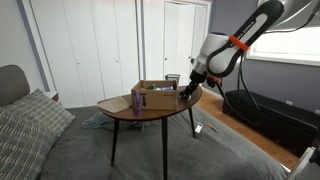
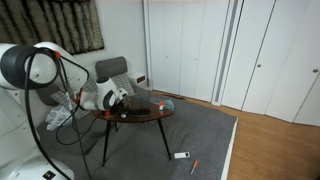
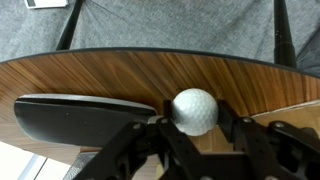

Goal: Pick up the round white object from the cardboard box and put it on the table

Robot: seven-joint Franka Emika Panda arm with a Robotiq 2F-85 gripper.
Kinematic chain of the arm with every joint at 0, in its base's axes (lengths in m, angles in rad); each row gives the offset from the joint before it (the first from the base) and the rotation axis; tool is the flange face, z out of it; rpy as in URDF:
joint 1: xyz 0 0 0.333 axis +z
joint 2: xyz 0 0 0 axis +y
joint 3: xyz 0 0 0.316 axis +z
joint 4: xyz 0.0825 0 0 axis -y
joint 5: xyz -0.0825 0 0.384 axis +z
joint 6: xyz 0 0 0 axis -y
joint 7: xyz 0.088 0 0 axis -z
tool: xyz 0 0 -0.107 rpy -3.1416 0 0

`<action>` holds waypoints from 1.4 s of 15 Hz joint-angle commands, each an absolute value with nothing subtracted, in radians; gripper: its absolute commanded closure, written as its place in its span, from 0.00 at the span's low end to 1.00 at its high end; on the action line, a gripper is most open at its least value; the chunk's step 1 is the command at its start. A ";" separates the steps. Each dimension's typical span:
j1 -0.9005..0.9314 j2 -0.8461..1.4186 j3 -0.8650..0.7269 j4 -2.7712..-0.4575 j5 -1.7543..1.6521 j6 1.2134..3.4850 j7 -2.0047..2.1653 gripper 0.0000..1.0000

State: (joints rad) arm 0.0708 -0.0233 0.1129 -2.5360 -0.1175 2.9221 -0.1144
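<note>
My gripper [image 3: 195, 113] is shut on the round white object [image 3: 194, 108], a dimpled white ball, and holds it just over the reddish-brown table [image 3: 120, 70]. In an exterior view the gripper [image 1: 188, 88] hangs over the table's end [image 1: 170, 110], beside the low tan cardboard box [image 1: 152, 90]. In the other exterior view the gripper [image 2: 125, 103] [image 2: 150, 113] is at the table's near end; the ball is a small white spot in both exterior views.
A flat black oval object [image 3: 70, 118] lies on the table next to the ball. A small purple container [image 1: 138, 100] stands by the box. A long low black bench [image 1: 275, 115] stands behind the arm. Small items [image 2: 182, 155] lie on the grey carpet.
</note>
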 commanded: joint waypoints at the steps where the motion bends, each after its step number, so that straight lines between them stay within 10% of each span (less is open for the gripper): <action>1: 0.084 0.019 0.107 -2.516 -0.094 2.971 -0.150 0.78; 8: 0.077 0.041 0.125 -2.507 -0.060 2.990 -0.182 0.78; 10: 0.077 0.043 0.131 -2.505 -0.034 2.988 -0.204 0.26; 11: 0.076 0.043 0.132 -2.505 -0.030 2.987 -0.209 0.23; 16: 0.073 0.047 0.138 -2.504 -0.006 2.983 -0.234 0.15; 21: 0.073 0.048 0.142 -2.500 0.024 2.980 -0.259 0.27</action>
